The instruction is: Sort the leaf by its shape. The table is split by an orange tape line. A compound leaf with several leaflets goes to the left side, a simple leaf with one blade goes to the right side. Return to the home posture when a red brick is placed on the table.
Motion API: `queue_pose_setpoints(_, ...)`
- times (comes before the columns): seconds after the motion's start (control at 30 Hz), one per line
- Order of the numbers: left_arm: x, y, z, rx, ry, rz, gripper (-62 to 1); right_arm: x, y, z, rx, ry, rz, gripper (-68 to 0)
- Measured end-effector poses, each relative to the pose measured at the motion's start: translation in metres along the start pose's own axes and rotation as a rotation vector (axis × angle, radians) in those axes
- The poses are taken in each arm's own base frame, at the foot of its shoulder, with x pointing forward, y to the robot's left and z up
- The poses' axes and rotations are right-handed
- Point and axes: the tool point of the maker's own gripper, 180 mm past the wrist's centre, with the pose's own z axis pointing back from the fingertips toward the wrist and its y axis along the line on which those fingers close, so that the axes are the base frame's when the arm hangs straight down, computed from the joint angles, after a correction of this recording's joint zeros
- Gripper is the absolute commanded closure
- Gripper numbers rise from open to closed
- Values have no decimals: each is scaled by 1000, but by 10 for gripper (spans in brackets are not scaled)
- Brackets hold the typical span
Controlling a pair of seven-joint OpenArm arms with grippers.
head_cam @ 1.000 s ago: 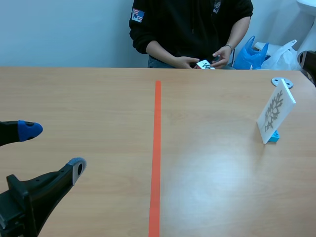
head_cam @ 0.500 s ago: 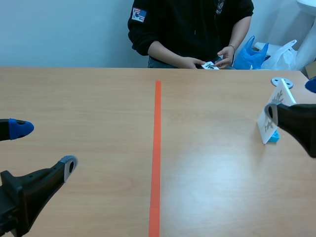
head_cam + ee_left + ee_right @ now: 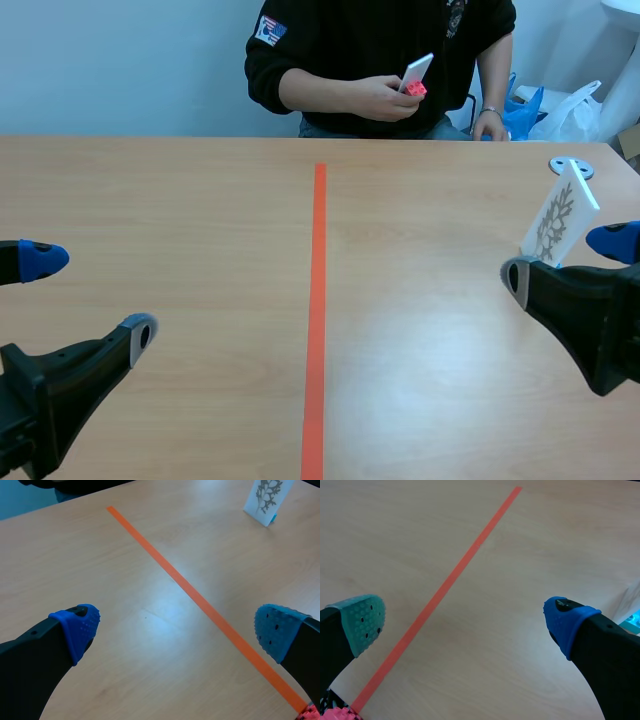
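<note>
A white card (image 3: 560, 222) printed with a grey branching leaf stands tilted on a small blue base on the right side of the table; the left wrist view shows the card (image 3: 265, 495) far ahead. My right gripper (image 3: 563, 260) hangs open just in front of it, fingers apart and holding nothing. In the right wrist view that gripper (image 3: 464, 621) is over bare table, with the blue base (image 3: 633, 619) just past its blue finger. My left gripper (image 3: 90, 295) is open and low at the left. The person across the table holds up another white card (image 3: 417, 73) with a pink-red base.
The orange tape line (image 3: 317, 300) runs down the table's middle and lies under the left gripper (image 3: 177, 630) in its own view. A round metal disc (image 3: 570, 167) lies behind the leaf card. Blue and white plastic bags (image 3: 512, 112) sit beyond the far right edge.
My right arm came in from the right and now sits lower, in front of the leaf card. The left gripper drew back a little. The person raised a card with a pink-red base.
</note>
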Motion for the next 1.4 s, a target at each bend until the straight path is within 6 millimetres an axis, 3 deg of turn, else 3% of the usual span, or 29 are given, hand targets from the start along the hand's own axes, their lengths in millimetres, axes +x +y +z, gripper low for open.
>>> queue_pose_setpoints(1.4, 0, 0, 0, 0, -3, 6, -623, 4, 0, 0, 0, -24, 2, -679)
